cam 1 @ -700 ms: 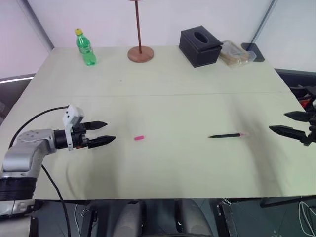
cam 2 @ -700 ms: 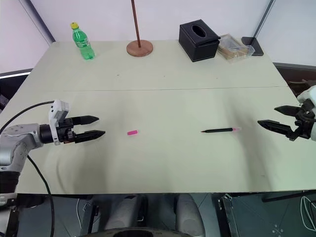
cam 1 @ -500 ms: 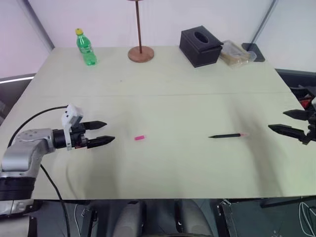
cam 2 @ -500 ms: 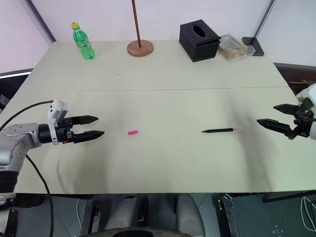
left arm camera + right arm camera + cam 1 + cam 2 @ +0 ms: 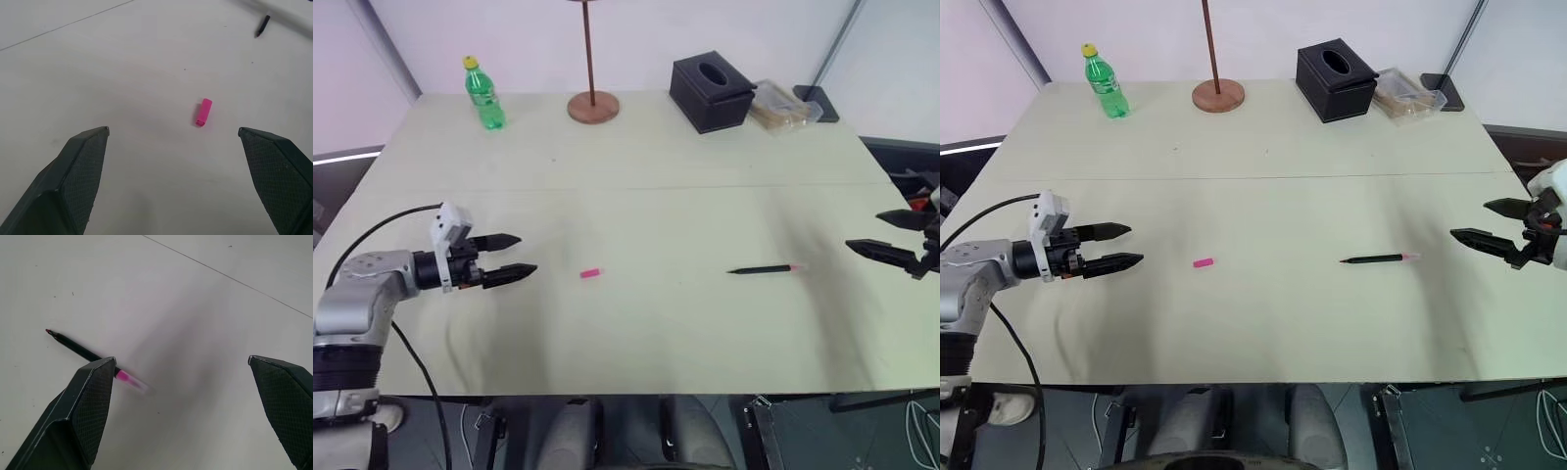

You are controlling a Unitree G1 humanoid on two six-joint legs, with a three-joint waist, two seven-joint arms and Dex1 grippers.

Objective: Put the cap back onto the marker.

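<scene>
In the left eye view the table [image 5: 636, 147] carries one cap [image 5: 590, 273] lying toward the near edge, left of the middle, and one marker [image 5: 762, 268] lying flat toward the near right, the two well apart; the left gripper [image 5: 514, 257] hangs near the near left corner with its jaws spread wide and empty, pointed at the cap; the right gripper [image 5: 884, 238] hangs at the right edge, jaws likewise wide and holding nothing; along the far edge stand one green bottle [image 5: 482, 94], one wooden stand [image 5: 592, 104], one black tissue box [image 5: 710, 92] and one clear packet [image 5: 781, 106]. The right eye view shows the same layout, nothing yet grasped. In the left wrist view the cap lies loose on the table between and beyond the two fingers [image 5: 78, 166], with the marker's dark tip far off. In the right wrist view the marker lies partly behind one finger [image 5: 83, 406], its pinkish end toward the gripper and its pointed tip away. The risks, as I judge them: the cap is tiny and round, so a closing finger may flick or roll it away; the thin marker may skid or turn when pinched; and mating the two will demand close alignment, since a slight skew could jam or drop the cap.
</scene>
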